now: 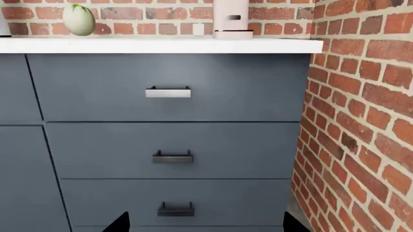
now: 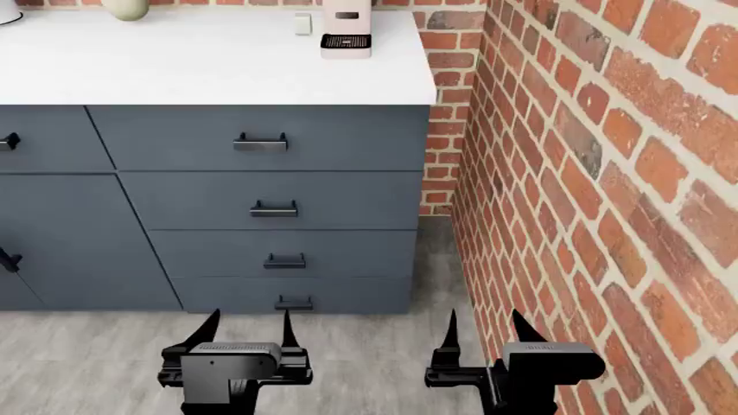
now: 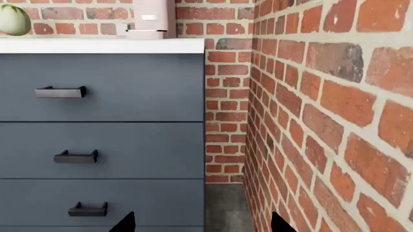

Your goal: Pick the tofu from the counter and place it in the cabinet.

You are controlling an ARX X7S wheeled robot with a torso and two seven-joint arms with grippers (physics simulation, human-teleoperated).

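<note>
Hanging low before the drawer fronts, left gripper [image 2: 247, 327] and right gripper [image 2: 482, 326] both hold nothing, jaws spread; the tofu [image 2: 303, 23] sits on the counter [image 2: 173, 60] at eleven o'clock, just beside the coffee machine [image 2: 346, 30].

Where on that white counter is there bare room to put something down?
The counter is bare across its front and middle, from the left edge to the corner by the brick wall. Only the back is occupied: a green ball, a small off-white block, and the coffee machine.
</note>
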